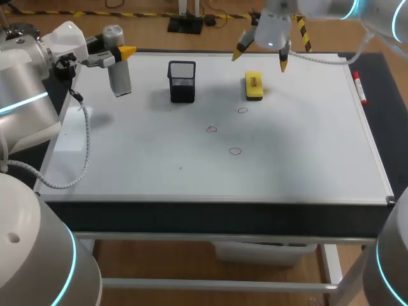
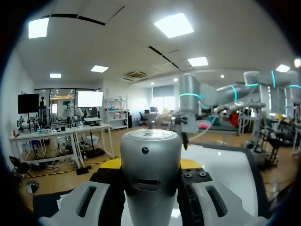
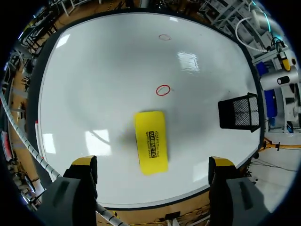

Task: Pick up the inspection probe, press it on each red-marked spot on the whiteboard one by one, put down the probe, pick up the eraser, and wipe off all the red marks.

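The left pincer (image 1: 120,56) pinches the probe (image 1: 119,78) — right pincer (image 1: 260,58) spread above the eraser (image 1: 254,85).

Three red marks (image 1: 211,129) show on the one whiteboard (image 1: 306,172) (each a small open ring). There is one yellow eraser (image 1: 254,85), one silver inspection probe (image 1: 119,76), one black mesh holder (image 1: 182,81) and one red-capped marker (image 1: 360,88). One bench (image 1: 191,218) carries them, with two arms: the left arm (image 1: 25,95) and the right arm (image 1: 376,13).
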You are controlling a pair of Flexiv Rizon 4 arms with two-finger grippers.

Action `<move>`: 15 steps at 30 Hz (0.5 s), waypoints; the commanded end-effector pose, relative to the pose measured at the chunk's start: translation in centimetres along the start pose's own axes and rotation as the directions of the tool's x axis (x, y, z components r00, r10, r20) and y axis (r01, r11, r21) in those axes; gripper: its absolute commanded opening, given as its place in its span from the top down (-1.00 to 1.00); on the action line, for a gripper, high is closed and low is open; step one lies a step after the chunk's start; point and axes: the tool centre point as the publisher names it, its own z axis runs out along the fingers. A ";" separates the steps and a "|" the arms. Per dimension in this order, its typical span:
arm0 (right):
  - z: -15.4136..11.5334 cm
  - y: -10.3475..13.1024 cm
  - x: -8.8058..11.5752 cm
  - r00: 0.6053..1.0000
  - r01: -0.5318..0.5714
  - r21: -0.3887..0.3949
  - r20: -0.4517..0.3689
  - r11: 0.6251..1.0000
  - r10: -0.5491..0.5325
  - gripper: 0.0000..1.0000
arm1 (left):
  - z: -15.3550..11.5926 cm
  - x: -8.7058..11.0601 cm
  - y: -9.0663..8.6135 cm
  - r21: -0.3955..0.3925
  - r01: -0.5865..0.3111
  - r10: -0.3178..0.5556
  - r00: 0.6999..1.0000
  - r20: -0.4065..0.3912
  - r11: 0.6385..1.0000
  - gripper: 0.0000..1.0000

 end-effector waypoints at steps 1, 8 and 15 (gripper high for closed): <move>1.0 0.6 0.0 0.999 0.033 0.010 -0.036 0.999 -0.032 -1.00 | 0.1 0.0 0.1 0.006 -0.002 0.002 1.000 0.004 1.000 1.00; 2.9 0.9 0.0 0.990 0.038 0.034 -0.139 0.999 -0.033 -1.00 | 0.1 0.0 0.1 0.006 -0.002 0.002 1.000 0.004 1.000 1.00; 3.9 0.9 0.1 0.990 0.041 0.022 -0.134 0.999 -0.038 -1.00 | 0.1 0.0 0.1 0.006 -0.002 0.002 1.000 0.004 1.000 1.00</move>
